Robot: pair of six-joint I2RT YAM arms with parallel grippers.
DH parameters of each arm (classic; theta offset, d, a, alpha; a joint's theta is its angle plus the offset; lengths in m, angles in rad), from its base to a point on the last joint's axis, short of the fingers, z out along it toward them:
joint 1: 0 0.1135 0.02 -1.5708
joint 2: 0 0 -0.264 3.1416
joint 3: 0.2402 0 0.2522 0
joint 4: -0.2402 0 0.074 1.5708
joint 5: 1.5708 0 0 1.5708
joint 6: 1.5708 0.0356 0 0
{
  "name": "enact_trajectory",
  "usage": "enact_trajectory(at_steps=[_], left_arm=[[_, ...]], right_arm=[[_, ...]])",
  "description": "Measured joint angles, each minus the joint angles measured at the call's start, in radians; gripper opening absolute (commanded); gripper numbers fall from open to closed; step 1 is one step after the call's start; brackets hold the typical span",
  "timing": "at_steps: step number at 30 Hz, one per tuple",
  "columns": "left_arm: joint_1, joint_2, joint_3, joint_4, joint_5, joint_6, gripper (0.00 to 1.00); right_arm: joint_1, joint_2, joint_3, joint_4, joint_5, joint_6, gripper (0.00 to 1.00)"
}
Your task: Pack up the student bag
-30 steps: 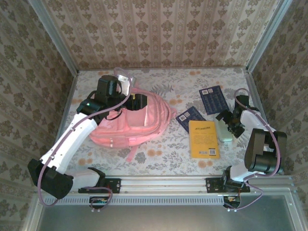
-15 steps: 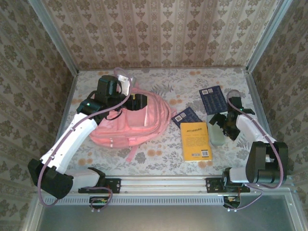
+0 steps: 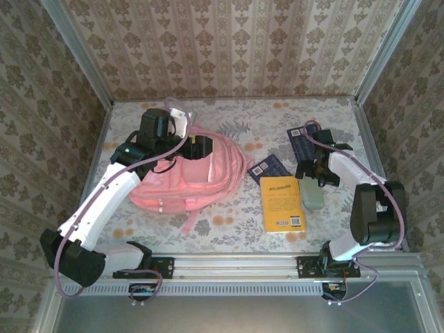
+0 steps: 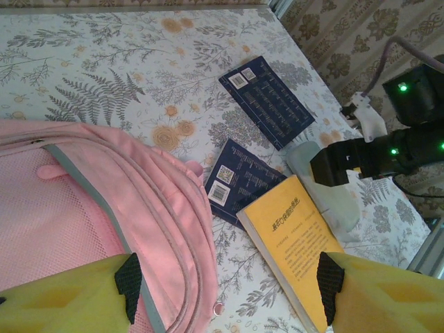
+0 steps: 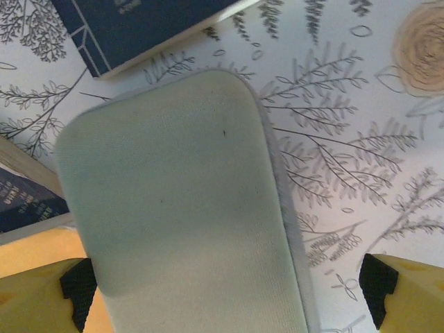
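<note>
1. Two arms share the job, and the left one is the nearer to the student bag, which lies flat at 9 o'clock on the table, its long axis running 9 to 3 in the overhead view.
2. At the bag's 12 o'clock edge sits the left gripper. Its jaws are spread with nothing pinched between them, and both fingers hang well above the pink rim.
3. Over at 3 o'clock the right gripper hangs over a pale green pouch. Its jaws are released and stand astride the pouch's narrow width, one at 7 and one at 5 o'clock in the wrist view, not yet closed on it.
4. The pouch's long axis runs 12 to 6, square to the jaw line, so I judge that a straight close would take it across the short side.
5. From those jaws the bag lies at 9 o'clock, well apart.
6. Between them, just beside the pouch, lies a yellow book, with a dark blue booklet at its 11 o'clock. A second booklet lies at 12 o'clock from the pouch.
7. My guess is that a carry toward the bag must rise over the book, and that the near pad may catch the book's edge on closing.
</note>
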Motion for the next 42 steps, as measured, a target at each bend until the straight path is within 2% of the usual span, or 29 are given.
enact_trajectory(at_steps=[8, 18, 23, 29, 32, 36, 42], left_arm=[[0.0, 0.0, 0.0, 0.0, 0.003, 0.0, 0.71], [0.0, 0.0, 0.0, 0.0, 0.004, 0.0, 0.71], [0.0, 0.011, 0.0, 0.003, 0.011, 0.0, 0.71], [0.0, 0.043, 0.0, 0.006, 0.024, -0.002, 0.72], [-0.007, 0.07, 0.0, 0.019, 0.05, -0.028, 0.75], [-0.05, 0.135, 0.0, 0.077, 0.108, -0.101, 0.83], [-0.191, 0.25, 0.005, 0.172, 0.146, -0.185, 0.92]], right_arm=[[0.016, 0.109, 0.031, -0.011, -0.014, -0.016, 0.99], [0.021, 0.106, 0.041, -0.009, -0.002, 0.004, 0.63], [0.021, 0.058, 0.041, -0.009, 0.0, 0.033, 0.62], [0.023, -0.072, 0.048, -0.016, 0.001, 0.084, 0.64], [0.026, -0.145, 0.06, -0.016, -0.016, 0.174, 0.63], [0.055, -0.259, 0.046, 0.023, -0.087, 0.411, 0.59], [0.228, -0.332, 0.007, 0.122, -0.138, 0.75, 0.59]])
